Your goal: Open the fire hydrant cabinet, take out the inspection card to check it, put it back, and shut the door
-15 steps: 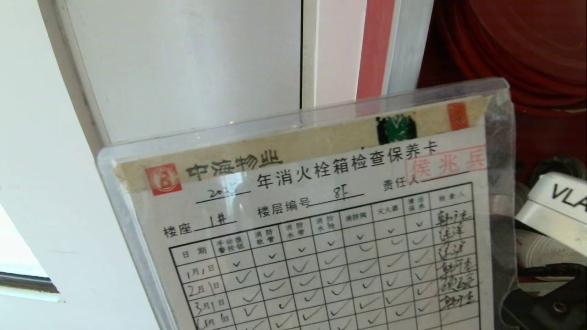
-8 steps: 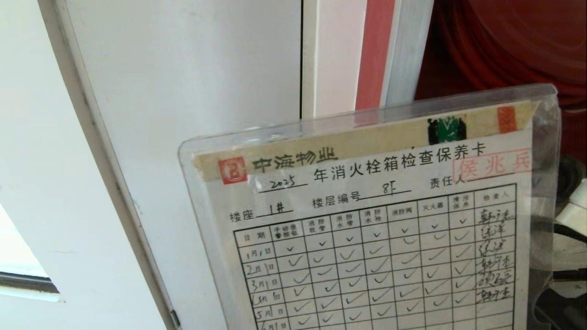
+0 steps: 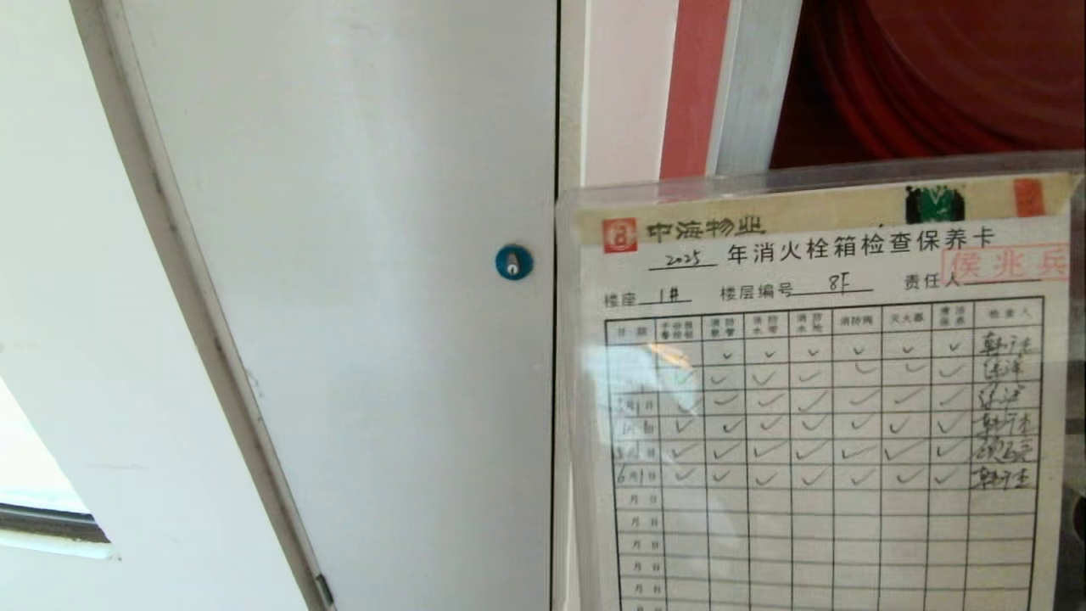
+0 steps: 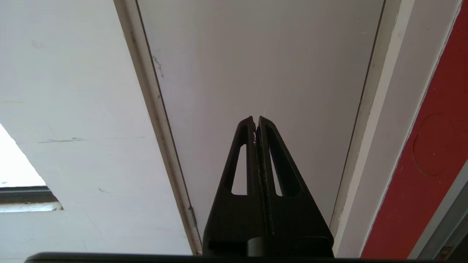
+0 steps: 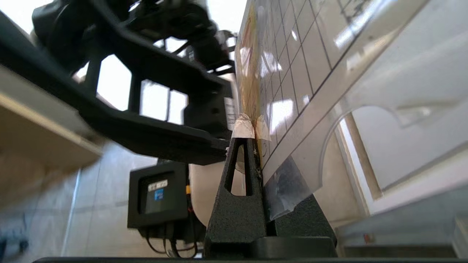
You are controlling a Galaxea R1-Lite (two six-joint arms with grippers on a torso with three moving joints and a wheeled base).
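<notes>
The inspection card (image 3: 814, 399), a white ticked form with a red stamp in a clear sleeve, is held upright before the head camera at the right, facing it. My right gripper (image 5: 252, 135) is shut on the card's (image 5: 289, 73) lower edge; the gripper itself is below the head view. Behind the card, the fire hydrant cabinet (image 3: 933, 76) shows its red interior and hose reel, with its silver frame (image 3: 751, 85) at the card's top left. The panel door is in view. My left gripper (image 4: 255, 120) is shut and empty, parked in front of a grey-white panel.
A grey-white panel door (image 3: 356, 255) with a blue round lock (image 3: 513, 261) fills the middle. A white wall (image 3: 76, 339) lies to the left, with a dark ledge (image 3: 51, 519) low down. My own torso and head frame (image 5: 139, 120) stand close beside the held card.
The card has moved to the right and squared up from a tilt, now farther from the camera. The blue lock, hidden before, is uncovered. The left arm has stayed still.
</notes>
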